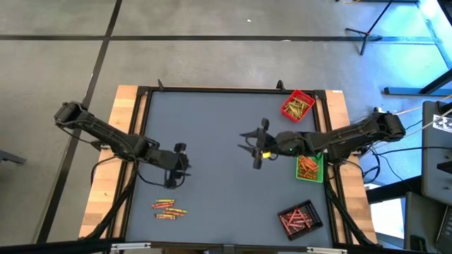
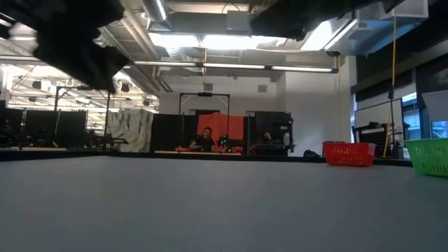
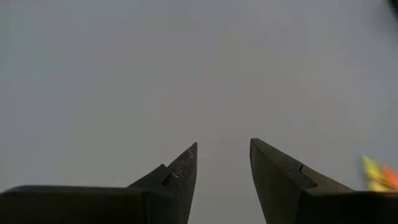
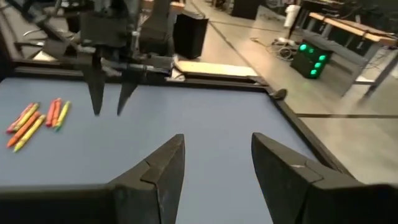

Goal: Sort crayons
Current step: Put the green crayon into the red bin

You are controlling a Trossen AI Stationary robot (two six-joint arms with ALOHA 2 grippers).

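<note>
Both pincers are hanging spread and empty over the grey table (image 1: 212,127).

Seen from the high view, the left gripper (image 1: 171,182) is hovering at the lower left of the frame, with a small loose cluster of crayons (image 1: 169,209) lying on the mat just below it, near but not touching. The right gripper (image 1: 256,148) is sitting at the middle of the frame, well apart from that cluster. A red tray (image 1: 297,105) at upper right, a green tray (image 1: 309,168) at right and a black tray (image 1: 300,219) at lower right are each holding crayons already.

From the low view, only dark arm shapes are showing along the top edge. The red tray (image 2: 348,154) and green tray (image 2: 428,156) are standing at the far right. People are sitting in the room behind.

From the left wrist view, two dark fingers (image 3: 183,180) are standing apart over bare mat, with a sliver of yellow and orange crayon (image 3: 377,175) at the right edge.

From the right wrist view, this arm's own fingers (image 4: 163,171) are spread, and the loose crayons (image 4: 36,121) are lying at the left of the frame beside the other arm's pincer (image 4: 111,107).

The sticks are thin and packed close together, so a descent slightly off line is likely to pinch two at once, or nudge and roll the pile away.
</note>
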